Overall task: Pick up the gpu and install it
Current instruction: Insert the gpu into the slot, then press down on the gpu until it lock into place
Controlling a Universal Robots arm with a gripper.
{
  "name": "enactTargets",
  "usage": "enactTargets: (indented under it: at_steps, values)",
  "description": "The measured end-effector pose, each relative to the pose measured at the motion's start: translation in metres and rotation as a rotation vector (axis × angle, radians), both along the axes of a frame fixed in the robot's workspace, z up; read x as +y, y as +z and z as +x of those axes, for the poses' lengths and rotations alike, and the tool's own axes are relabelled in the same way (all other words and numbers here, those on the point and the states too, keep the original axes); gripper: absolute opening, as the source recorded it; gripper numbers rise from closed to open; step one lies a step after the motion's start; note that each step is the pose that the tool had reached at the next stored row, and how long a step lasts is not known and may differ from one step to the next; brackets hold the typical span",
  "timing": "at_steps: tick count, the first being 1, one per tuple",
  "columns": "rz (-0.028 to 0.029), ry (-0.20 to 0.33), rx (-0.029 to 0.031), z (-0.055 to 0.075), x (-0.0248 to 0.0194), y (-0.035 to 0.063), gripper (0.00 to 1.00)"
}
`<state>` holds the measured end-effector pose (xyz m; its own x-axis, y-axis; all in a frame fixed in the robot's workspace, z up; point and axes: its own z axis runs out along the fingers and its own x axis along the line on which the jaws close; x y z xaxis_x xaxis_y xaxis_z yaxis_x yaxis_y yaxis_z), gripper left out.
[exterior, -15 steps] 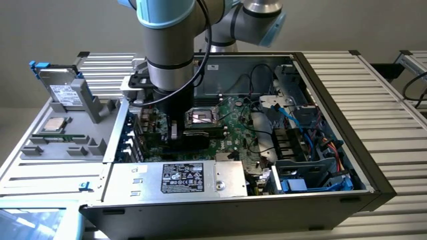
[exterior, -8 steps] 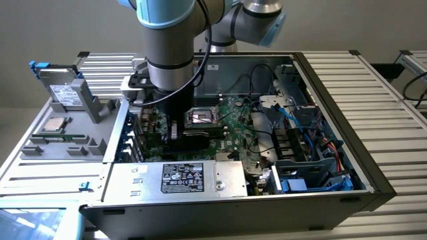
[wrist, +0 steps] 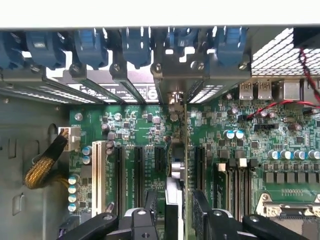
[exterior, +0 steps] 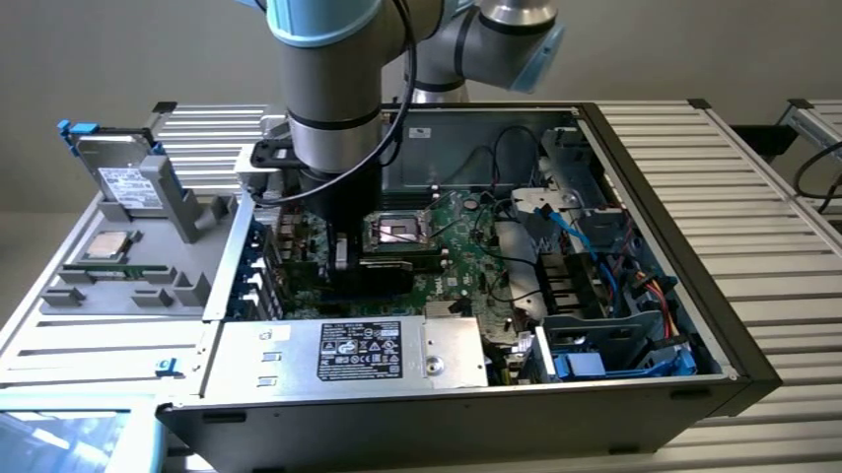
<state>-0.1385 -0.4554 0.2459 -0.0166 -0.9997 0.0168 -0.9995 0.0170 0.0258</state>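
Observation:
The gpu (wrist: 175,172) stands on edge between my fingers (wrist: 150,207), seen from above as a thin green board with a black block. Its silver end bracket (wrist: 173,95) reaches the case's rear slot openings. It stands in line with the black expansion slots (wrist: 139,165) on the large green motherboard (wrist: 135,125); whether it is seated I cannot tell. My gripper (wrist: 175,212) is part open around the card. In the exterior view the gripper (exterior: 350,264) is low inside the open computer case (exterior: 632,148), over the motherboard (exterior: 460,246) beside the processor socket (exterior: 394,232).
Blue retention clips (wrist: 90,47) line the case's rear wall. A power supply (exterior: 362,350) sits at the case's near side, and cables and drive bays (exterior: 593,296) at the exterior view's right. A grey tray (exterior: 79,296) at the left holds a hard drive (exterior: 125,182), a processor (exterior: 105,246) and a memory stick (exterior: 125,268).

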Motion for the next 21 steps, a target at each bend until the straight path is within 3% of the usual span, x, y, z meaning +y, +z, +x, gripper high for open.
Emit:
enactTargets:
  at_steps: [10,11,21]
  values:
    - [-0.0018,-0.011,-0.0006,0.0,0.0,0.0449,0.42]
    - [-0.002,-0.011,0.0021,0.001,0.0,0.0455,0.42]
    - [-0.0021,-0.011,0.0023,0.001,0.0,0.0456,0.4]
